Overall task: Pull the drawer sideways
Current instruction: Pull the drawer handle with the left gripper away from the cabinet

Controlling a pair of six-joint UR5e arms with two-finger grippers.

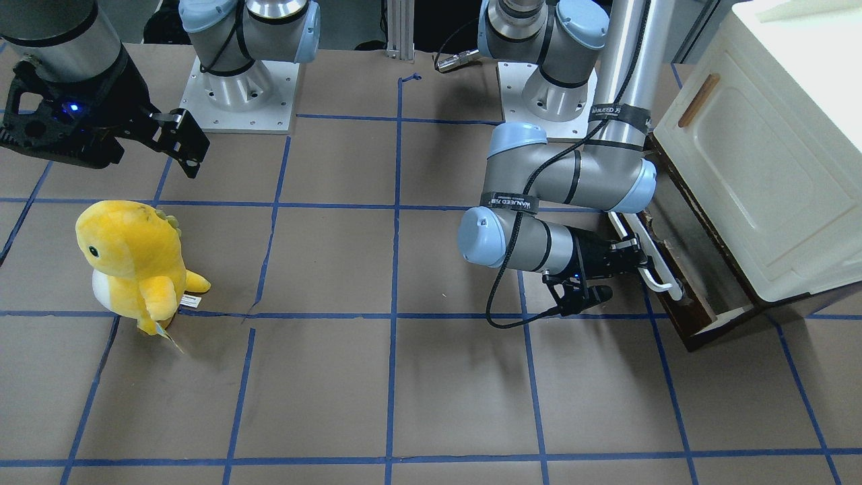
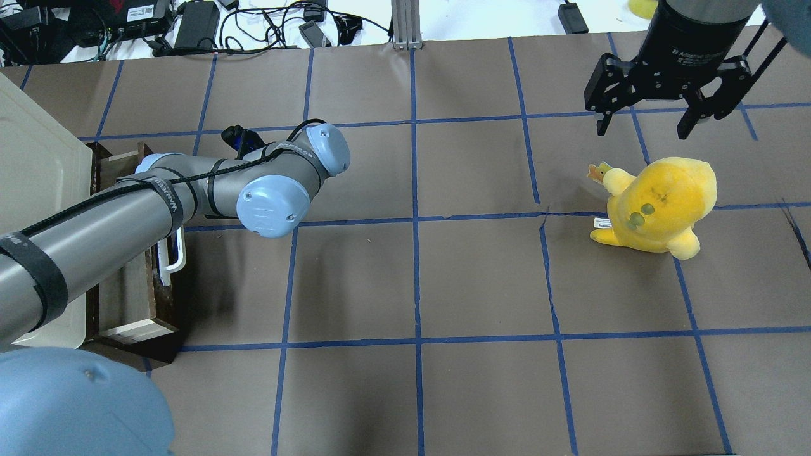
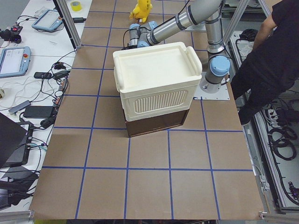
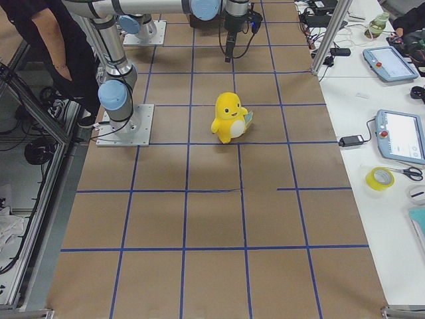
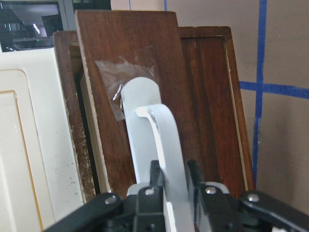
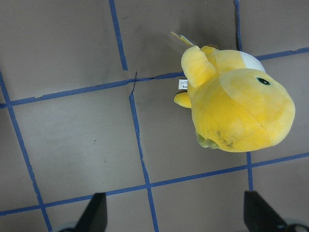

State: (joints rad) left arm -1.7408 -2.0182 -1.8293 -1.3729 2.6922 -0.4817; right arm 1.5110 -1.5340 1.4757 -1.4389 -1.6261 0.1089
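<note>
The drawer [image 1: 700, 269] has a dark brown front and sits partly pulled out under the cream cabinet [image 1: 761, 155]. Its long white bar handle [image 1: 656, 263] runs along the front. My left gripper [image 1: 636, 259] is shut on this handle. In the left wrist view the fingers [image 5: 155, 181] clamp the white bar [image 5: 161, 135] from both sides, against the brown front [image 5: 135, 67]. In the overhead view the drawer [image 2: 127, 297] and handle [image 2: 176, 256] show, but my arm hides the left gripper. My right gripper [image 2: 652, 123] is open and empty, far off.
A yellow plush toy [image 1: 135, 263] stands on the brown paper-covered table, under my right gripper [image 6: 178, 217]; it also shows in the overhead view [image 2: 659, 202]. Both arm bases [image 1: 239, 87] stand at the robot's side. A person stands by the table in the side view [image 3: 271, 60].
</note>
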